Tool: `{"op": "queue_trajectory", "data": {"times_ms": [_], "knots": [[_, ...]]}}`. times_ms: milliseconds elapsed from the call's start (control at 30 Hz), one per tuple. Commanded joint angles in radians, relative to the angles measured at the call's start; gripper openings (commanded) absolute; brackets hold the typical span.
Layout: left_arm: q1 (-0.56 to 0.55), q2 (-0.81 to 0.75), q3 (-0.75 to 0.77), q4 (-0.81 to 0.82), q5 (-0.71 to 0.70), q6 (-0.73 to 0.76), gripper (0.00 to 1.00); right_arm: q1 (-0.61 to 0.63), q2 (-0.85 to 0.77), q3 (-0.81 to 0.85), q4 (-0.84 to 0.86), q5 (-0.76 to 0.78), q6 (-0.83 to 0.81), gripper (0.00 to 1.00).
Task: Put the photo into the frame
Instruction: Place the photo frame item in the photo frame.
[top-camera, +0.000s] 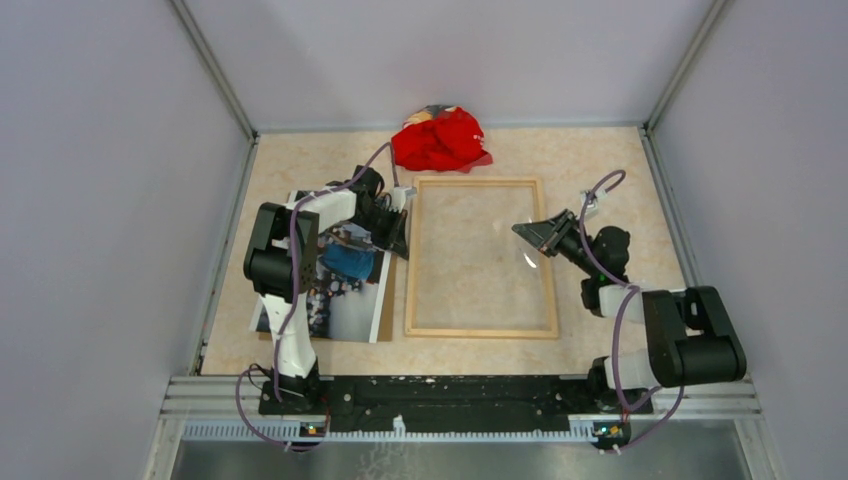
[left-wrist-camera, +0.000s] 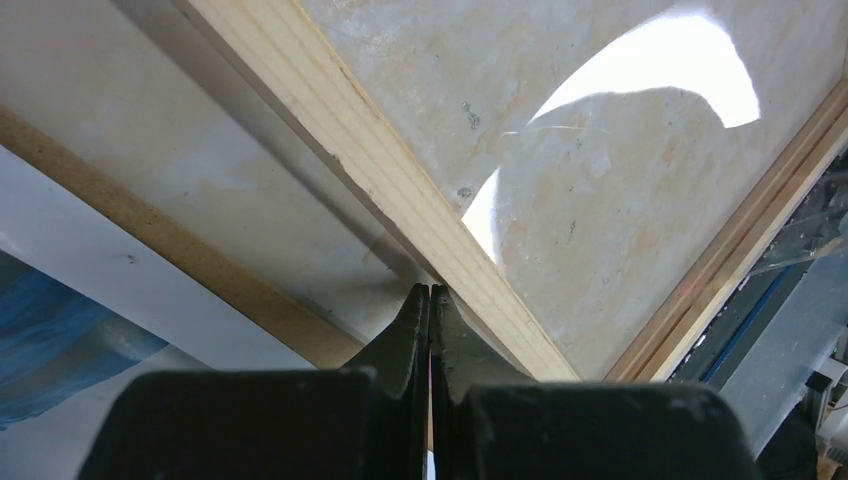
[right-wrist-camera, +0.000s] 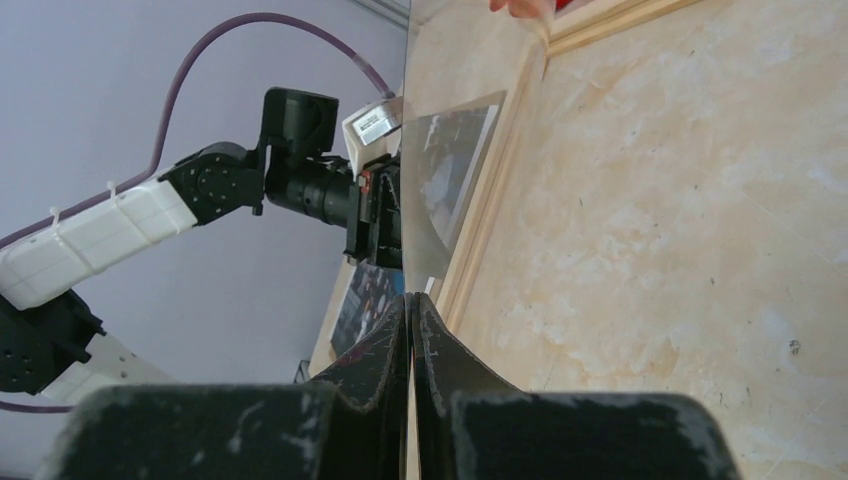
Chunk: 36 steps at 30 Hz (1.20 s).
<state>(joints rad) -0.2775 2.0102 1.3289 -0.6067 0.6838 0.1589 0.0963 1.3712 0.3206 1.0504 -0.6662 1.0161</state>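
The light-wood frame (top-camera: 480, 331) lies flat mid-table; it also shows in the left wrist view (left-wrist-camera: 400, 170) and the right wrist view (right-wrist-camera: 490, 200). The photo (top-camera: 345, 280) lies face up on a brown backing board (top-camera: 385, 305) left of the frame, partly under the left arm. A clear pane (right-wrist-camera: 425, 200) is held over the frame, tilted. My left gripper (top-camera: 400, 235) (left-wrist-camera: 430, 290) is shut beside the frame's left rail. My right gripper (top-camera: 525, 235) (right-wrist-camera: 410, 298) is shut on the pane's right edge.
A crumpled red cloth (top-camera: 440, 140) lies just behind the frame's far rail. Grey walls close in the table on the left, back and right. The backing board's edge (left-wrist-camera: 180, 260) runs close beside the frame's left rail.
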Motion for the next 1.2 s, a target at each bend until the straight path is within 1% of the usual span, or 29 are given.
{"op": "queue_trajectory", "data": {"times_ms": [0, 67, 133, 467, 633, 900, 1167], "knots": [[-0.008, -0.022, 0.035, 0.001, 0.017, 0.009, 0.0, 0.011, 0.028, -0.004, 0.063, 0.009, 0.016, 0.0], [-0.007, -0.022, 0.037, 0.001, 0.017, 0.008, 0.0, 0.014, 0.037, 0.001, 0.034, 0.013, 0.035, 0.0], [-0.008, -0.021, 0.037, 0.002, 0.019, 0.008, 0.0, 0.017, 0.047, -0.005, 0.043, 0.015, 0.075, 0.0], [-0.008, -0.024, 0.035, 0.004, 0.015, 0.011, 0.0, 0.022, 0.11, -0.043, 0.343, 0.002, 0.295, 0.0], [-0.008, -0.024, 0.033, 0.005, 0.018, 0.011, 0.0, 0.052, 0.154, -0.041, 0.439, 0.022, 0.37, 0.0], [-0.008, -0.027, 0.03, 0.006, 0.014, 0.013, 0.0, 0.083, 0.16, -0.046, 0.421, 0.049, 0.369, 0.0], [-0.009, -0.028, 0.029, 0.007, 0.016, 0.012, 0.0, 0.106, 0.124, -0.071, 0.417, 0.125, 0.423, 0.0]]}}
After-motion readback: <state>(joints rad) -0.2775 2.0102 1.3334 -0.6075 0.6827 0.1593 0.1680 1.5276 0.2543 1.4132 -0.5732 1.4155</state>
